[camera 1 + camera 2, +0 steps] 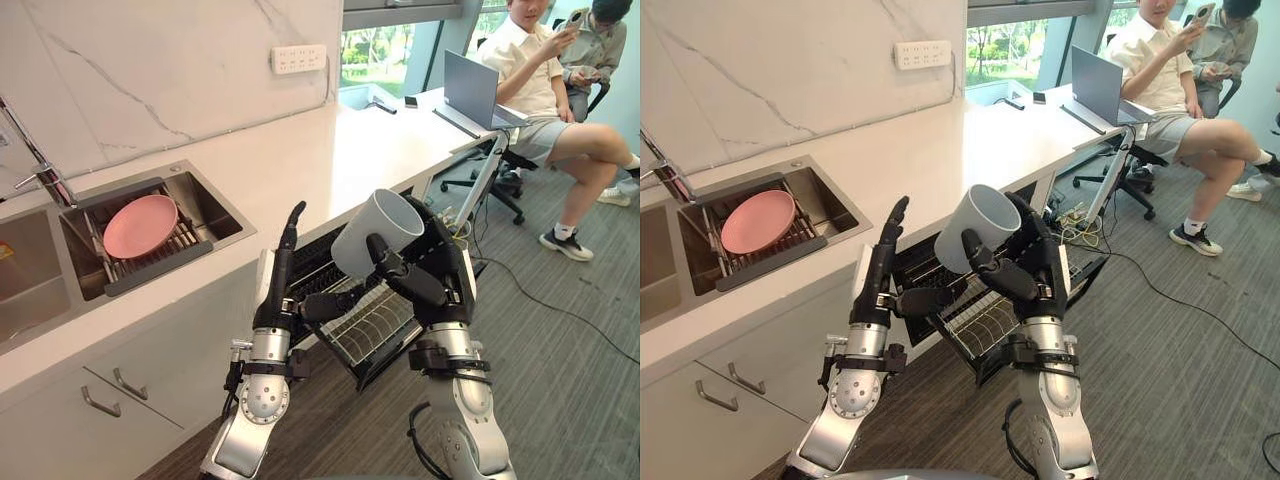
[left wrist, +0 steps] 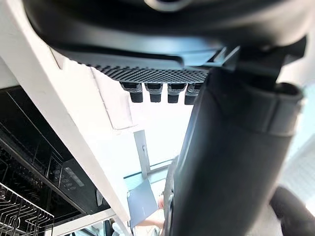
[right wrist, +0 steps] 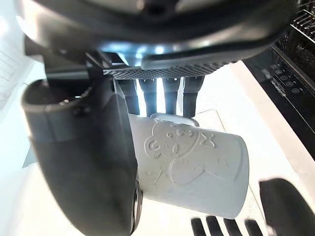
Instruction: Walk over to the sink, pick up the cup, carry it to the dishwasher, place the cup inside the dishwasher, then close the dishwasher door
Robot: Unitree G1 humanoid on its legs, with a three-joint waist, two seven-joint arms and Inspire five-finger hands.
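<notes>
Marble wall (image 1: 150, 70), white counter (image 1: 330, 160) w/ laptop (image 1: 470, 85), grey floor (image 1: 570, 370), rear window (image 1: 375, 55).

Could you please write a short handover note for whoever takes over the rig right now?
Right hand: shut on the white cup, holding it tilted in the air above the pulled-out rack of the open dishwasher.
Left hand: open, fingers straight, holding nothing, raised beside the cup.
Done: cup picked up and brought to the dishwasher.
Left: set the cup in the rack, let go, shut the dishwasher.
Note: a pink plate lies in the sink; people sit off to the robot's right.
</notes>
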